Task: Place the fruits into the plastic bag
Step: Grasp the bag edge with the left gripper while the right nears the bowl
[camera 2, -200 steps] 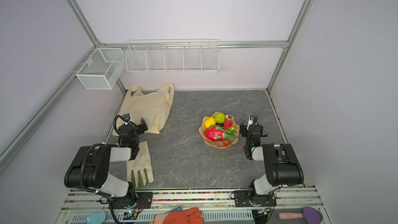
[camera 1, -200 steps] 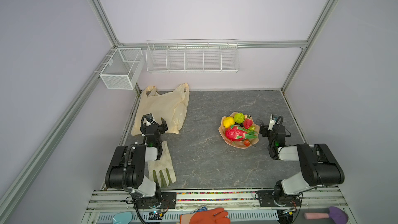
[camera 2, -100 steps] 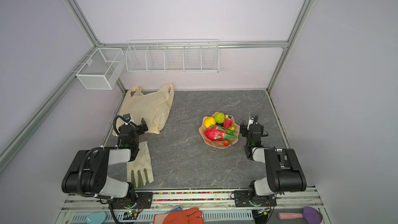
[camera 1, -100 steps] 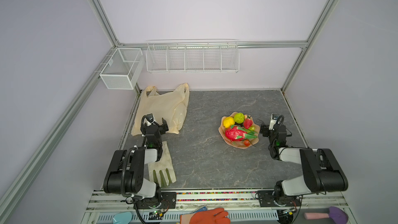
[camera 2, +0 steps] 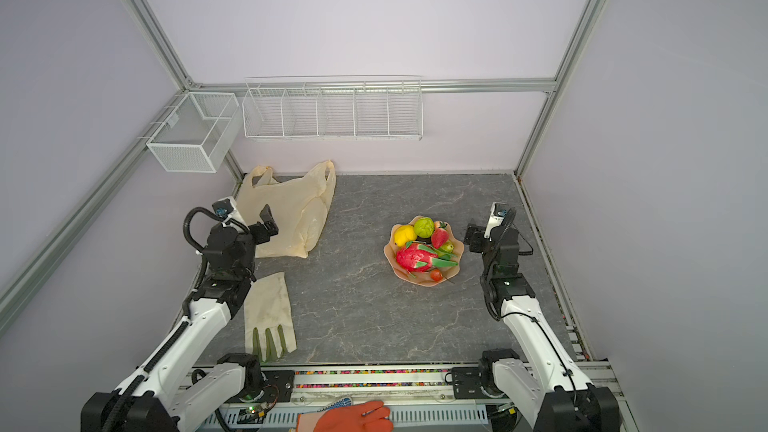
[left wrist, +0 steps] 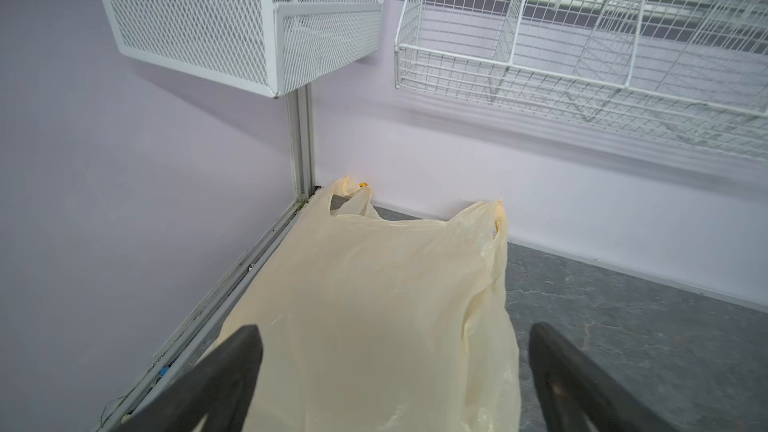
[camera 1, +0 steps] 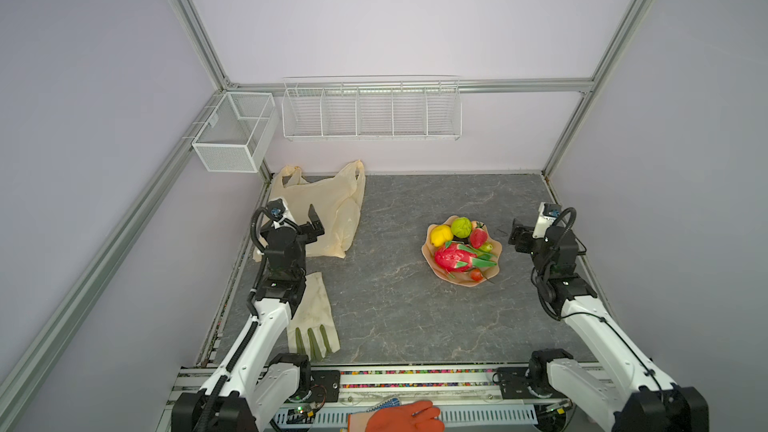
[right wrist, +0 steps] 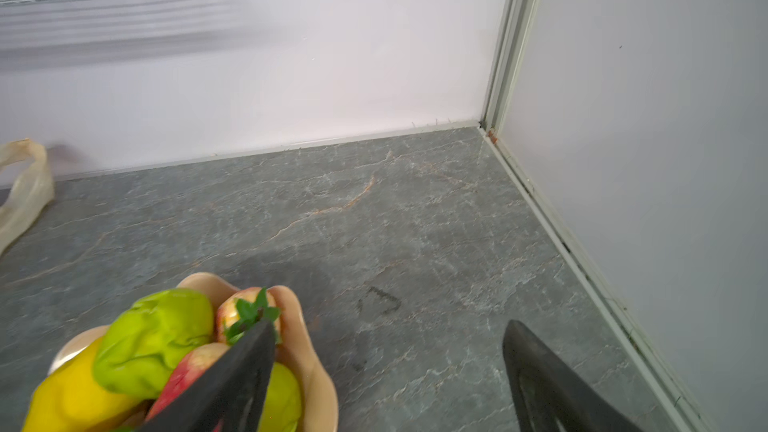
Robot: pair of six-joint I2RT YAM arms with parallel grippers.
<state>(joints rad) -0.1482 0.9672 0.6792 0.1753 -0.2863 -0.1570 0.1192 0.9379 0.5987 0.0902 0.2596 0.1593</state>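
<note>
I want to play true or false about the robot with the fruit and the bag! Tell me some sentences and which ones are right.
1. The fruits are piled on the peach plate. True.
2. The left gripper has its jaws open, with the plastic bag right in front of them. True.
3. The lemon is already inside the plastic bag. False: it lies on the plate next to the lime.
4. The right gripper is holding the strawberry. False: its jaws are open and hold nothing; the strawberry is on the plate.
5. A glove lies flat on the table by the left arm. True.
</note>
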